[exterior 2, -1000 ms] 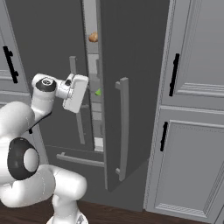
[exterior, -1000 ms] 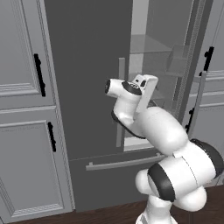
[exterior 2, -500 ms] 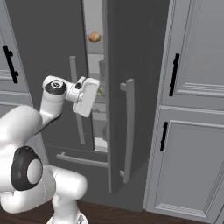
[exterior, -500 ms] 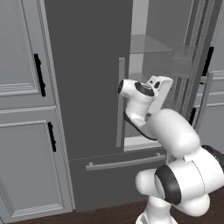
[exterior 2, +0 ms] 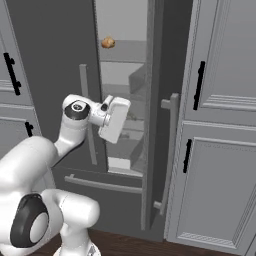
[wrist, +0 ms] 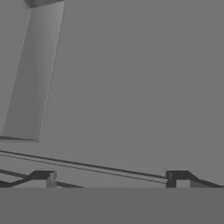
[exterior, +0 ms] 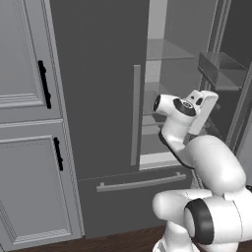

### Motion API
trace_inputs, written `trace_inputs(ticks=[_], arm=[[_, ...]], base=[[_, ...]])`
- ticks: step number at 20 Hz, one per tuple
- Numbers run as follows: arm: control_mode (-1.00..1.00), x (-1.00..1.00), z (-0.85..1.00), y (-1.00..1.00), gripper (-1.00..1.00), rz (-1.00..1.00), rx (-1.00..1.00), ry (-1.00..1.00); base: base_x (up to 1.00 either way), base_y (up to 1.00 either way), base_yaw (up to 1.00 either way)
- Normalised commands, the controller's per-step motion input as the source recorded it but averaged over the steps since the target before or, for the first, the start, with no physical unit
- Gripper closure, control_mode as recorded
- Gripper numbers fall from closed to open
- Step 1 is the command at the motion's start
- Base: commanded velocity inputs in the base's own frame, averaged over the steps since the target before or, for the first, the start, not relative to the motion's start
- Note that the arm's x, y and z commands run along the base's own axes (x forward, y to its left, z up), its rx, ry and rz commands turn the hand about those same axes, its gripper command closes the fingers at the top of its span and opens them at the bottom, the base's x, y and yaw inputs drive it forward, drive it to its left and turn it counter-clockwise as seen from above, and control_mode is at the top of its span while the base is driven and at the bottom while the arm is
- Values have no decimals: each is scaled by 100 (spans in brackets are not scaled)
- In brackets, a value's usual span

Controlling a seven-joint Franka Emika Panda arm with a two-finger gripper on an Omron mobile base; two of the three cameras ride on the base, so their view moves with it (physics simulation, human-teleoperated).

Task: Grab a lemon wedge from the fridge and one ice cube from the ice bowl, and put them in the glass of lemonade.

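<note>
The fridge (exterior: 98, 98) is a tall dark grey unit whose left door is closed. Its right door (exterior 2: 170, 125) stands ajar, showing clear shelves (exterior: 170, 51) inside. My white hand (exterior 2: 115, 120) reaches into the gap at mid height, beside the left door's long handle (exterior: 135, 115). In the hand view my gripper (wrist: 111, 179) is open, with nothing between its two dark fingertips (wrist: 46, 177). It faces a plain grey inner wall and a shelf edge. The lemon wedge is hidden. The ice bowl and the glass of lemonade are out of view.
A round tan-brown lump (exterior 2: 108, 43) sits on an upper shelf. A door bin (exterior: 221, 69) juts from the open door. The bottom drawer's bar handle (exterior: 140, 183) runs below. Panelled grey cabinets with black handles (exterior 2: 200, 85) (exterior: 44, 83) flank the fridge.
The right fridge door has swung wider. My hand has moved rightward into the opening, and it now covers the spot where a small green piece showed earlier. The jaws stayed open.
</note>
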Motion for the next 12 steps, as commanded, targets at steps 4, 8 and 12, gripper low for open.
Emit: trace_inputs(ticks=[4, 8, 12], arm=[[-100, 0, -33, -3, -100, -1, -6, 3], [-100, 31, -25, 79, -100, 3, -16, 8], [-100, 78, -16, -2, -100, 0, -15, 17]], base=[[0, 0, 0], [0, 0, 0], [0, 0, 0]])
